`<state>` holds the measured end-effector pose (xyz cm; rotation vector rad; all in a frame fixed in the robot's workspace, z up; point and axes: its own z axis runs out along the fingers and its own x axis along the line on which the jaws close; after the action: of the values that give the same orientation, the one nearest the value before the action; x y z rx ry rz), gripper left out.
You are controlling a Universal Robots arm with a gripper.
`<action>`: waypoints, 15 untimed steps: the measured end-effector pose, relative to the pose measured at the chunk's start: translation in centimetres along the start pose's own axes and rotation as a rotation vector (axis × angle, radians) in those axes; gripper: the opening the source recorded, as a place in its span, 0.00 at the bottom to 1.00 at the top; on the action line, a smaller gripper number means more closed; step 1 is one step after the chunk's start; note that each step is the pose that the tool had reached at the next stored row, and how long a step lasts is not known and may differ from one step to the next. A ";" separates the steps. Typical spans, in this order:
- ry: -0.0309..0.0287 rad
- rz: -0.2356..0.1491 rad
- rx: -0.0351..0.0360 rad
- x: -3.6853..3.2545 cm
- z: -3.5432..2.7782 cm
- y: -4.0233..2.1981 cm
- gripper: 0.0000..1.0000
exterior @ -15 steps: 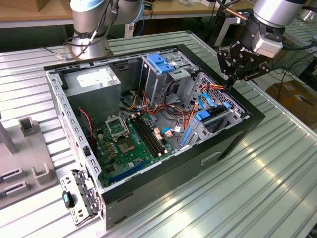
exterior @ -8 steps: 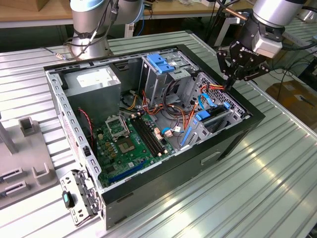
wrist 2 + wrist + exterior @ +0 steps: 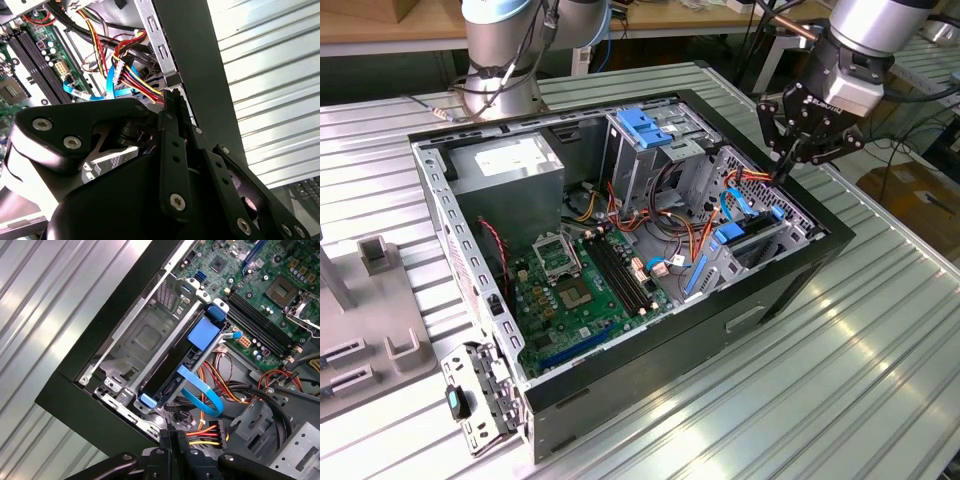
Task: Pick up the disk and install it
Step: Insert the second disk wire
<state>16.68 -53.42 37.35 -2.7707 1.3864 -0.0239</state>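
Black linkage bars of my claw [image 3: 172,107] crowd the second wrist view, and its two fingers come together at a narrow tip with no gap that I can make out, so I read it as closed with red and yellow wires between the pads. From the exterior view the claw [image 3: 783,172] hangs over the open computer case [image 3: 800,290], its tip down at the case's far corner on the exterior view's right, on a bundle of red, yellow and orange wires [image 3: 752,176]. In the first wrist view the fingertips [image 3: 171,436] sit just beside the multi-coloured connector [image 3: 207,434] of that bundle.

The disk [image 3: 175,357] sits on edge in the drive bay at the case's front wall, held between its blue plastic rails, with a blue tab at each end and a blue patch on the upper edge. A flat blue data cable [image 3: 202,392] loops away from its near end. In the exterior view I see the same disk [image 3: 752,238] as a dark slab with blue ends, below and just clear of the claw.

Further in lies the green motherboard [image 3: 575,290], the grey power supply [image 3: 510,170] in the back corner, and a grey cage with a blue bracket [image 3: 645,125] on top. The case rests on a ribbed metal surface [image 3: 880,340].
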 end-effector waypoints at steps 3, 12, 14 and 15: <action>0.0019 0.044 0.0003 0.00 0.04 0.00 0.16; 0.0093 0.203 0.0011 0.00 0.13 0.01 0.16; 0.0113 0.248 0.0013 0.00 0.16 0.01 0.16; 0.0121 0.265 0.0014 0.00 0.16 0.01 0.16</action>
<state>16.68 -53.41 37.19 -2.5645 1.7427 -0.0326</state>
